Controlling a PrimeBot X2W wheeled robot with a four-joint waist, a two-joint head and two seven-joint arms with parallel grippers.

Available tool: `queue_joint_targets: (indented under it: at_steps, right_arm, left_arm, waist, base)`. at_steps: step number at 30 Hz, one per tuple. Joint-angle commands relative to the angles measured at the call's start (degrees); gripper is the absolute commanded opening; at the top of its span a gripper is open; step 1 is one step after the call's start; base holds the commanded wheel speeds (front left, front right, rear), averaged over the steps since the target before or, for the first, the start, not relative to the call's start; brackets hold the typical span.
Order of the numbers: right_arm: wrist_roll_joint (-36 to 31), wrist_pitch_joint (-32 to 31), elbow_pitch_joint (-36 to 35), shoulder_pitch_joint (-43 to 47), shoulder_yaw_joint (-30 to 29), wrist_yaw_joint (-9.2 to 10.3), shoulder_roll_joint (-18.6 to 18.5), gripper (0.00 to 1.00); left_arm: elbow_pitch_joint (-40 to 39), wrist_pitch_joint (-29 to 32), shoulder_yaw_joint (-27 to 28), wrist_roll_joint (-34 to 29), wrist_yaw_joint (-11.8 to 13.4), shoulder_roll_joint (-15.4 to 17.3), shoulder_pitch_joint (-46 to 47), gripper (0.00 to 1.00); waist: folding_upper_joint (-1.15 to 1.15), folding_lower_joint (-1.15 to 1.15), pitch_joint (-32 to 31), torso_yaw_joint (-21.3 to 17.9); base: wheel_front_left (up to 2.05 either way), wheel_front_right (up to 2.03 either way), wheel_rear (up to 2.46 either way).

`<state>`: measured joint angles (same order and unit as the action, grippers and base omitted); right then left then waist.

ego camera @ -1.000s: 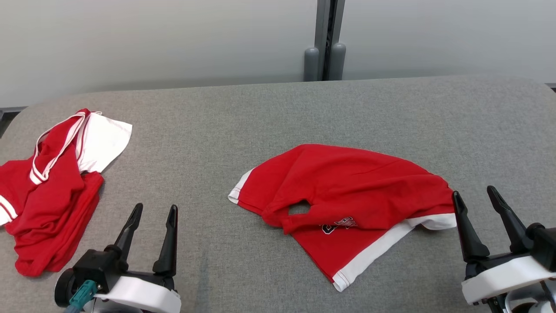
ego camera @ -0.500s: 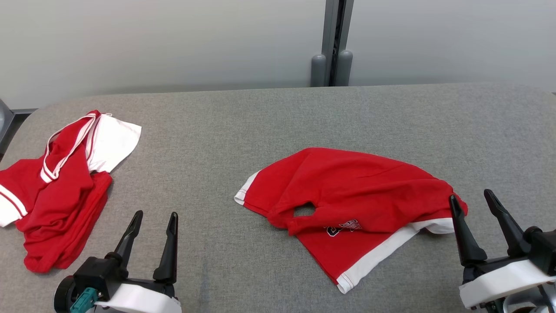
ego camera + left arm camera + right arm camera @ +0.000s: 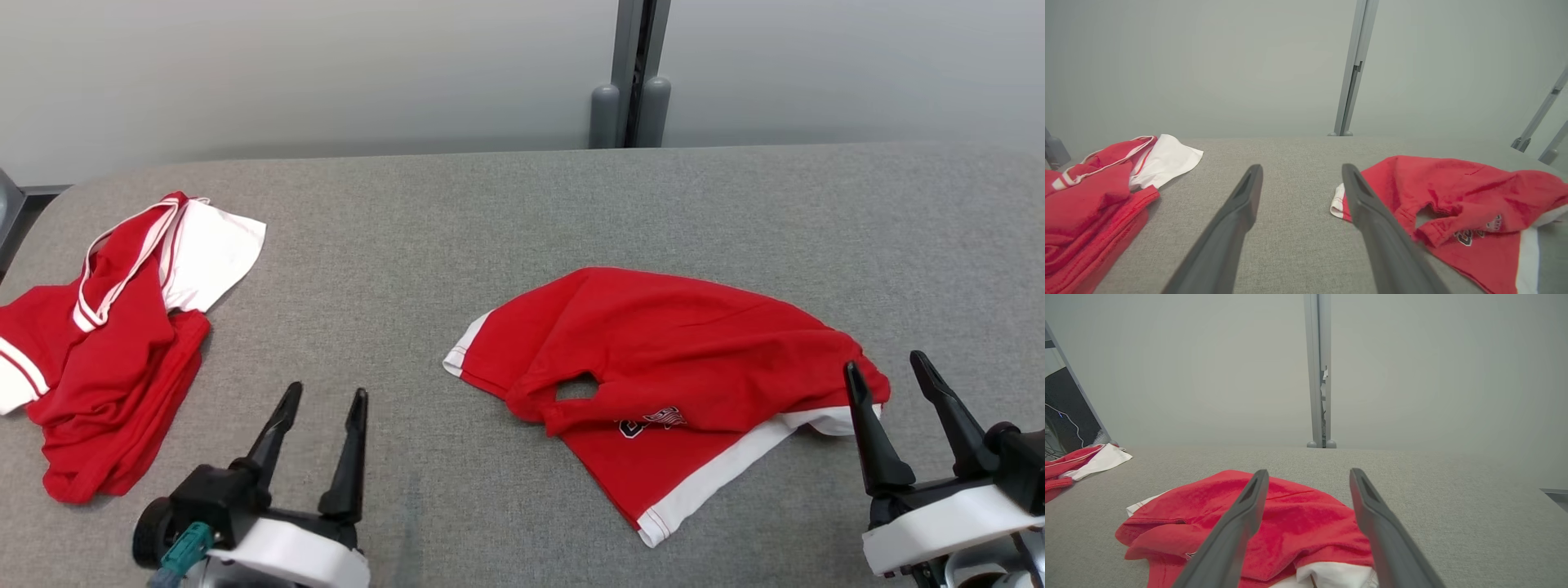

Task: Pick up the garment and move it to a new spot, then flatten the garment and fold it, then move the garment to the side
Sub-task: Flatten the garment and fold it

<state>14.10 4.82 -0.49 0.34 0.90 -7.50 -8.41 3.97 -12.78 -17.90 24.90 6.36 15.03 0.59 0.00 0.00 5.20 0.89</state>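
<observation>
left of garment, spare shirt (crumpled).

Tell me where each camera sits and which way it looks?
Head view: on the robot's head, looking down at the table, red shirt and other shirt; left jaws lower left, right jaws lower right, open.
Left wrist view: on the left wrist, looking along left jaws, between both shirts.
Right wrist view: on the right wrist, looking along right jaws, over the red shirt.
Shared: all show the grey post.

Left hand and right hand gape empty.
</observation>
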Motion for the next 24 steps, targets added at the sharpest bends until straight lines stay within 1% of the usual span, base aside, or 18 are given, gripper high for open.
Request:
queue_joint_targets:
  at_steps: [1,4,5,8,9,10,12,15,18,24]
  right_arm:
    - [0.0,0.1,-0.1,-0.7,-0.1,0.01,-0.1,1.0]
    - [-0.1,-0.1,-0.2,-1.0,-0.1,0.01,-0.1,1.0]
    - [-0.1,-0.1,-0.2,-1.0,-0.1,0.01,-0.1,1.0]
    - [-0.2,-0.1,-0.4,-1.2,-0.4,0.01,0.1,1.0]
    - [-0.3,-0.1,-0.5,-1.4,-0.6,0.01,0.2,1.0]
    - [-0.3,-0.1,-0.5,-1.4,-0.6,0.01,0.2,1.0]
    - [-0.3,0.0,-0.5,-2.1,-0.7,0.01,0.2,1.0]
    - [-0.3,0.2,-0.4,-2.8,-0.3,0.01,0.4,1.0]
    - [-0.3,0.5,-0.1,-3.8,0.3,0.01,0.6,1.0]
    - [-0.2,1.4,0.6,-5.5,0.6,0.01,0.9,1.0]
  left_arm:
    - [-1.3,1.3,-1.4,0.0,-1.0,-0.5,2.0,1.0]
    - [-2.5,4.0,-4.9,-0.6,-2.5,-1.4,3.6,1.0]
    - [-2.5,4.0,-4.9,-0.6,-2.5,-1.4,3.6,1.0]
    - [-3.0,6.8,-9.4,-1.3,-5.3,-2.7,5.5,1.0]
    - [-2.7,8.5,-12.6,-1.8,-7.3,-3.4,6.8,1.0]
    - [-2.7,8.5,-12.6,-1.8,-7.3,-3.4,6.8,1.0]
    - [-2.2,10.1,-15.5,-2.3,-9.3,-4.2,8.3,1.0]
    - [-1.0,12.0,-19.6,-2.7,-11.5,-5.1,10.4,1.0]
    - [0.4,13.2,-23.2,-2.6,-12.9,-5.4,12.4,1.0]
    - [5.0,14.2,-29.7,-1.7,-13.8,-5.1,16.0,1.0]
  waist:
    - [0.0,0.0,1.0,0.1]
    - [0.0,0.0,2.4,-0.2]
    - [0.0,0.0,2.4,-0.2]
    - [0.0,0.0,4.0,-0.4]
    - [0.0,0.0,5.3,-0.7]
    - [0.0,0.0,5.3,-0.7]
    - [0.0,0.0,6.6,-1.0]
    - [0.0,0.0,8.5,-1.8]
    - [0.0,0.0,10.3,-2.8]
    - [0.0,0.0,13.2,-4.8]
  base:
    - [0.0,0.0,0.0]
    - [0.0,0.0,0.0]
    - [0.0,0.0,0.0]
    - [0.0,0.0,0.0]
    - [0.0,0.0,0.0]
    - [0.0,0.0,0.0]
    - [0.0,0.0,0.0]
    - [0.0,0.0,0.0]
    - [0.0,0.0,0.0]
    - [0.0,0.0,0.0]
